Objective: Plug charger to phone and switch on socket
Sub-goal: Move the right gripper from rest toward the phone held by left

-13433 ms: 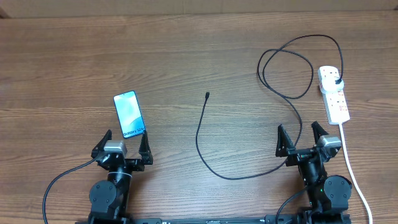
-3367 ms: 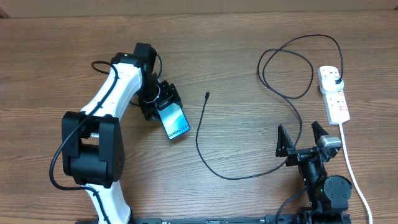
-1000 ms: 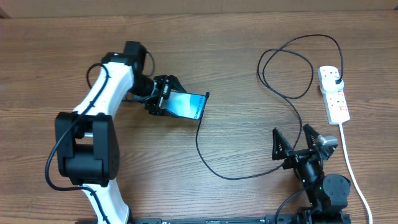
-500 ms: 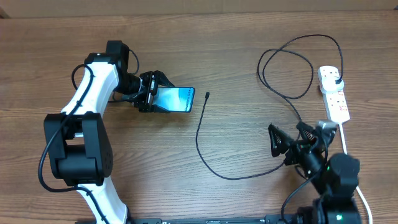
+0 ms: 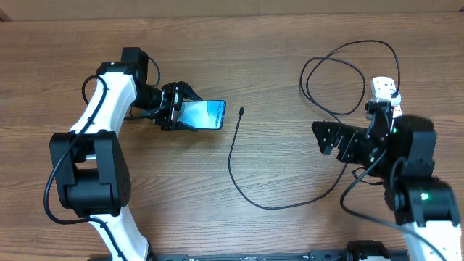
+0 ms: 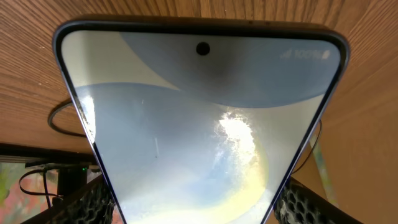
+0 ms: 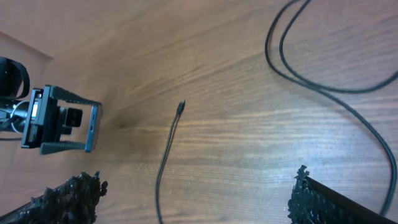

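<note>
Right arm has lifted off its rest and swung out over the worktop (image 5: 275,58) since half a second back. The right gripper (image 5: 320,138) now faces left toward the charger (image 5: 232,163), jaws spread wide and empty, and that arm now covers most of the socket (image 5: 383,87). Left side has hardly shifted in that time: the left gripper (image 5: 181,109) holds the phone (image 5: 206,114) clamped across its width. The screen is lit, and its free short edge points at the charger's tip (image 5: 241,110) — near, not touching. In the left wrist view the screen fills the frame, pads at its lower corners. The right wrist view looks down on the tip (image 7: 181,106), which lies loose on the wood. My reading: the phone is presented and steadied, and the right arm is coming in to fetch the tip; plugging is not yet done. The switch is hidden, so I cannot tell its state. Containers — none in view. The cable's far end runs up to the socket, but its seating there is hidden.
</note>
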Controlling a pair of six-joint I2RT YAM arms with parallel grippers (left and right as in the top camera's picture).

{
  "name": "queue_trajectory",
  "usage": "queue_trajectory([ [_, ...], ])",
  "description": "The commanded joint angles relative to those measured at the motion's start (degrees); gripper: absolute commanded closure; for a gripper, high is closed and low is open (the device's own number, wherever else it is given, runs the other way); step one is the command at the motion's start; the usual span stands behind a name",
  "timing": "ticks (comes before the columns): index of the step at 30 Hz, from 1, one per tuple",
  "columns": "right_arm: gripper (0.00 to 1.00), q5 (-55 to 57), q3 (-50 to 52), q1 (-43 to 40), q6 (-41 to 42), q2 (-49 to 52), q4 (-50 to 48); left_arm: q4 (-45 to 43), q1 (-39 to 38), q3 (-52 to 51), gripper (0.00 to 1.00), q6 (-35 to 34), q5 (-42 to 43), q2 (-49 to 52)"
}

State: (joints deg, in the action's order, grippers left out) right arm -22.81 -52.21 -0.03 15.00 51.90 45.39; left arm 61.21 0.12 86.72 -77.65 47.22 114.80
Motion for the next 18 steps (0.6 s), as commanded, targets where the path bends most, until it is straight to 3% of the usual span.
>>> queue_trajectory([
  [1, 0.00, -1.38, -5.55, -0.35, -0.22, 2.73, 3.28, 0.04, 0.33, 1.62, 0.32, 0.11, 2.34, 0.15],
  [7, 0.00, -1.99, -6.51, -0.35, 3.13, 5.38, 3.76, 0.02, 0.33, 1.62, 0.31, 0.07, 2.36, 0.15],
  [18, 0.05, -10.58, -6.47, 4.52, 11.89, 13.62, -6.99, 0.09, 0.17, 1.62, 0.31, 0.11, 3.48, 0.15],
])
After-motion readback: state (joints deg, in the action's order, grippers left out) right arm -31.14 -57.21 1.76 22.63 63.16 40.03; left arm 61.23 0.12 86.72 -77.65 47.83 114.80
